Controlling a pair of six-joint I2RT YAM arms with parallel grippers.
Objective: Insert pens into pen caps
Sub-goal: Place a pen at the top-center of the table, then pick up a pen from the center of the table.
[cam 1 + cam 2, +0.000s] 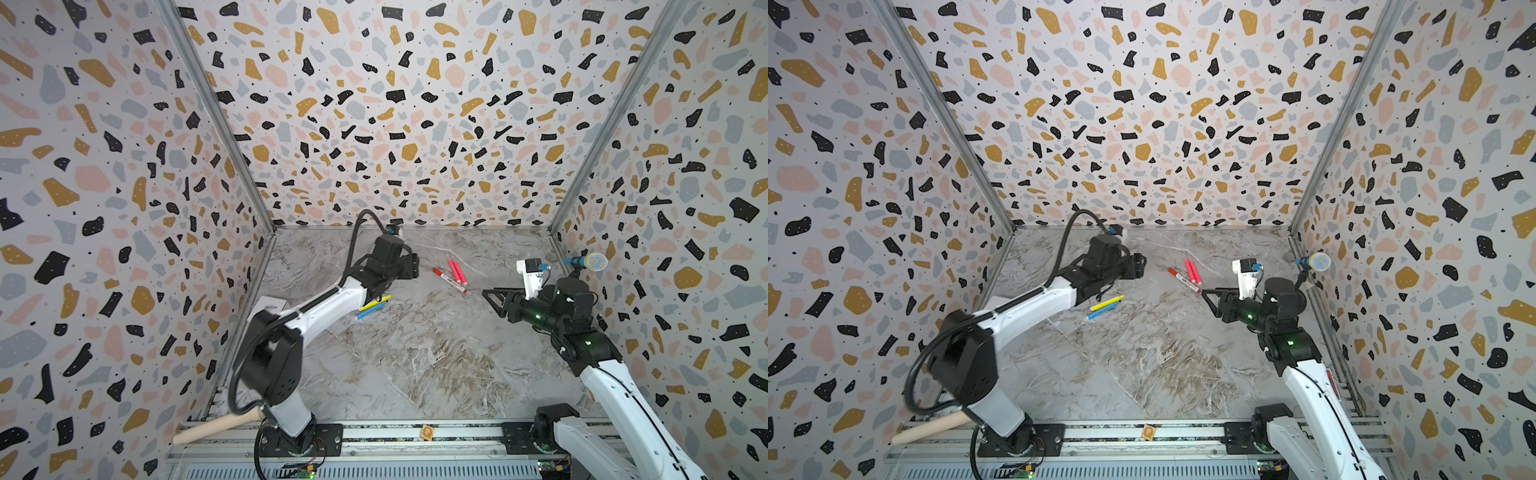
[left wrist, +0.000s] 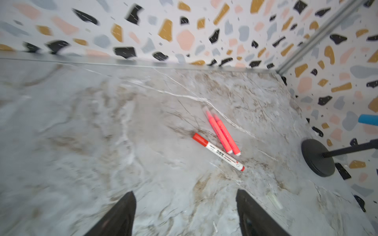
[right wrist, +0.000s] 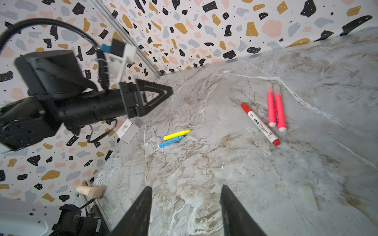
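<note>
Terrazzo-speckled walls point(image 1: 395, 104) in black, ochre and pink enclose a grey marbled tabletop point(image 1: 415, 365) left, right and far.

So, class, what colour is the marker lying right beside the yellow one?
The marker is light blue, clearest in the right wrist view.

A robot test cell in a lab, not a home: terrazzo-print panels point(image 1: 395, 104) wall in three sides on aluminium framing point(image 1: 222, 120), w/ a marble-print tabletop point(image 1: 415, 353) spread under both sets of jaws. Behind the jaws the arm bases point(image 1: 291, 440) bolt to an aluminium rail point(image 1: 374, 434) (bare circuit board point(image 1: 309, 469) just below it). A mic point(image 1: 590, 261) on its stand sits outboard of the right gripper point(image 1: 484, 292), behind its jaws.
</note>
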